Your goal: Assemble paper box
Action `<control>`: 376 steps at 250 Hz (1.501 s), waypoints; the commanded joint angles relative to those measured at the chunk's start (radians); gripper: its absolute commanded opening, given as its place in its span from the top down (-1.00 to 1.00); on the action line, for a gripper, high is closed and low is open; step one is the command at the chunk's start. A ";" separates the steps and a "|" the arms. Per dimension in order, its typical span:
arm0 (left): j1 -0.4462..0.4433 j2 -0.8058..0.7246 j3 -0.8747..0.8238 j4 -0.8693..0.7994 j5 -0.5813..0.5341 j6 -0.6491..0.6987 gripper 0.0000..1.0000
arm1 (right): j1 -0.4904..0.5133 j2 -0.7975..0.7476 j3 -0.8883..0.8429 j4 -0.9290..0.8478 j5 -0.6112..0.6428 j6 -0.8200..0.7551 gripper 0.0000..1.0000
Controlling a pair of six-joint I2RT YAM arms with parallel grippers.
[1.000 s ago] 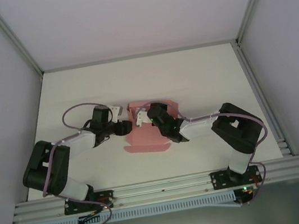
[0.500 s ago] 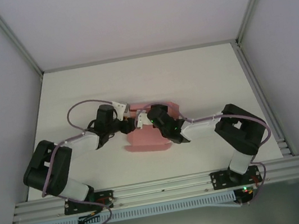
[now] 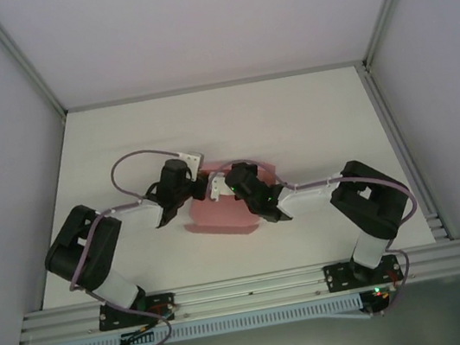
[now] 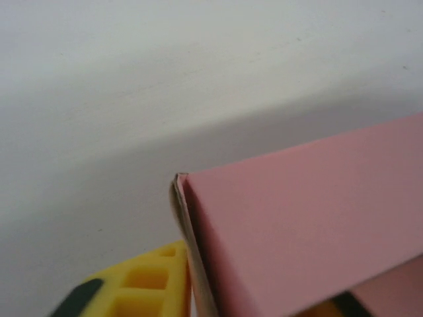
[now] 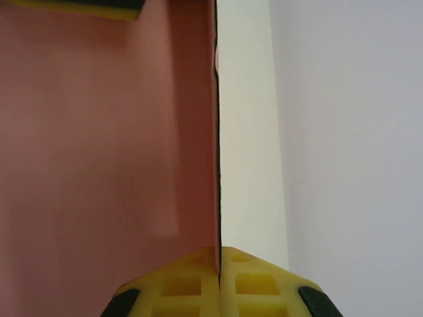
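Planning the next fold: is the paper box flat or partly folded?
Partly folded: the right gripper pinches a raised wall of the paper box; its corner is creased.

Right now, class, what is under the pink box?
The white table shows around the box. The patch directly beneath the card is covered, so anything lying there cannot be seen.

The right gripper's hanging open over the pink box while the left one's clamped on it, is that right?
Not quite. The right gripper is shut on the paper box, yellow fingers pinching its upright edge, as the right wrist view shows. The left gripper is still closing on it.
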 commanded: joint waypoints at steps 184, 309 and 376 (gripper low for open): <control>-0.099 -0.015 -0.105 -0.077 -0.507 -0.222 0.35 | 0.003 -0.042 -0.026 -0.099 0.048 0.111 1.00; -0.121 0.000 -0.135 -0.092 -0.500 -0.276 0.17 | -0.032 -0.075 -0.028 -0.118 0.022 0.142 1.00; -0.142 0.079 -0.041 -0.222 -0.673 -0.306 1.00 | -0.033 -0.080 -0.024 -0.118 0.025 0.141 1.00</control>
